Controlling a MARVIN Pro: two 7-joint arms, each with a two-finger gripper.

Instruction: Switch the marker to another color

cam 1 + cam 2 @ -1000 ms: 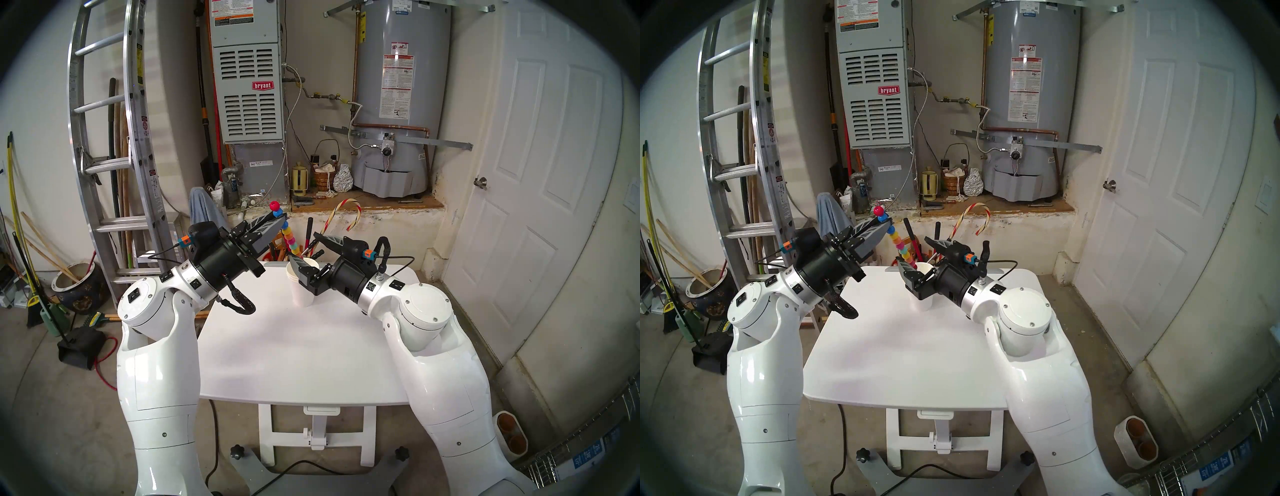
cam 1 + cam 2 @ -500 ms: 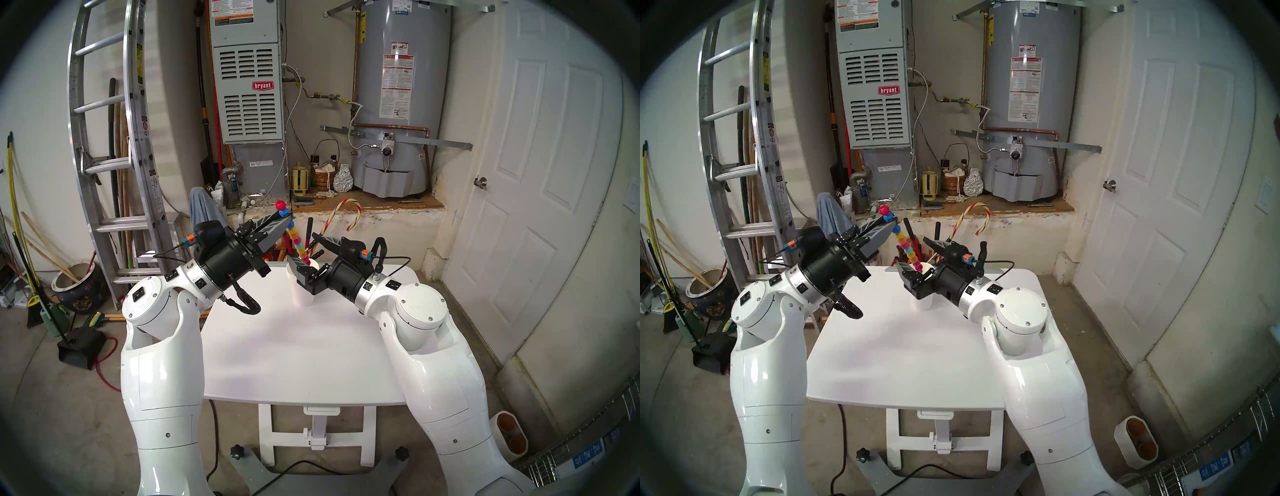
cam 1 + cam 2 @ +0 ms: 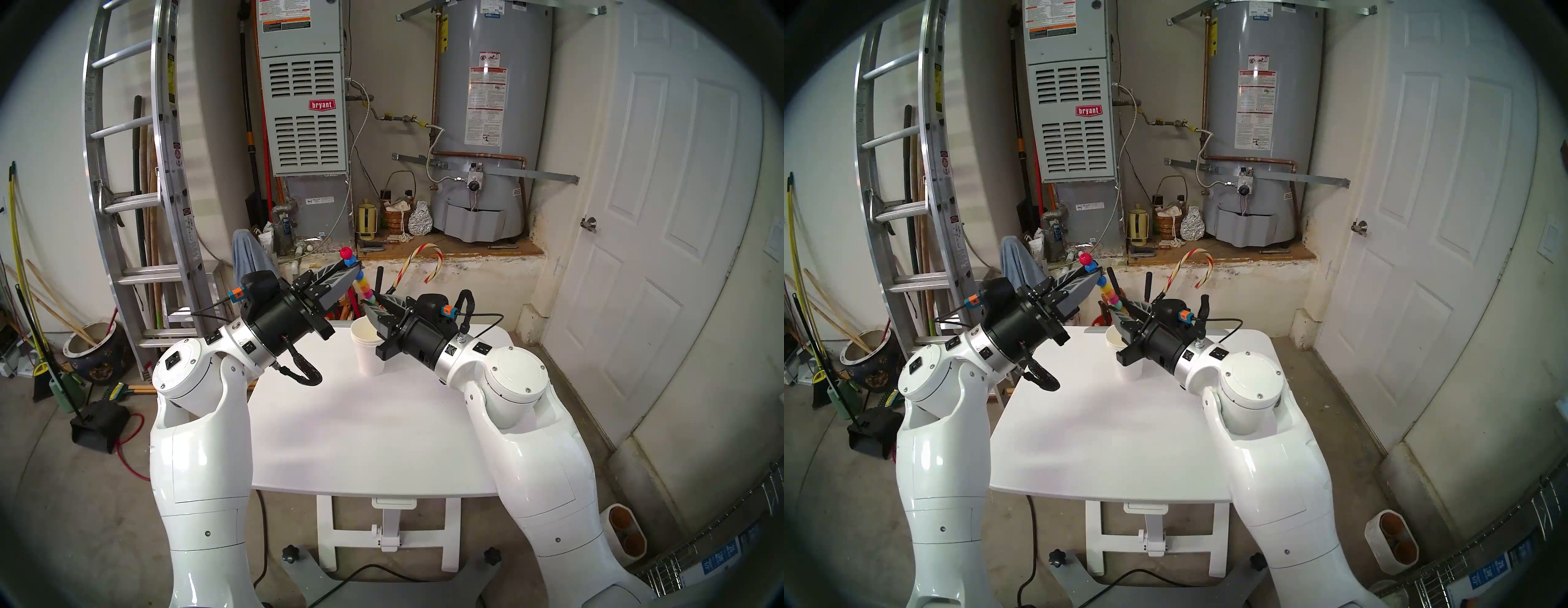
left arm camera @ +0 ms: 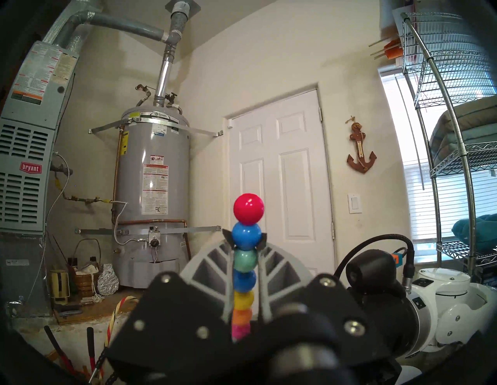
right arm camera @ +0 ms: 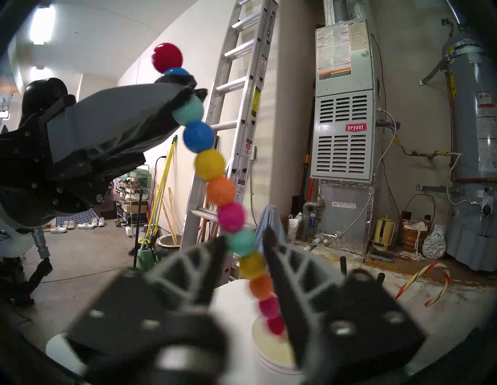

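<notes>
Holding: the left gripper (image 3: 354, 267) is clamped on the thin marker of stacked bead-like segments in red, blue, teal, yellow, orange and pink (image 5: 209, 164), with its fingertips pinching at the second bead from the top, a blue one.
Marker position: in the air above the far edge of the white folding table (image 3: 373, 446), with its lower end over the mouth of the white paper cup (image 3: 368, 352).
Long axis: it runs steeply, red top bead up, slanting down and toward the robot's right into the right gripper (image 5: 244, 236).
Right gripper: its two fingers stand on either side of the lower beads, about level with the second teal one, and very near them. The right wrist view is blurred there, but they are still open and not yet pinching.
Key relation: the left gripper has the top and the right gripper flanks the bottom, so the right one is nearer to the end over the cup. A pull along the marker's axis would likely separate a segment.
Count: one marker with twelve beads visible in the right wrist view, and two grippers. The cup shows nested rims, so it may be several, but the number is unclear.
Nearby: one red-and-white striped candy cane (image 3: 424, 265) behind the table, apart from the marker.
</notes>
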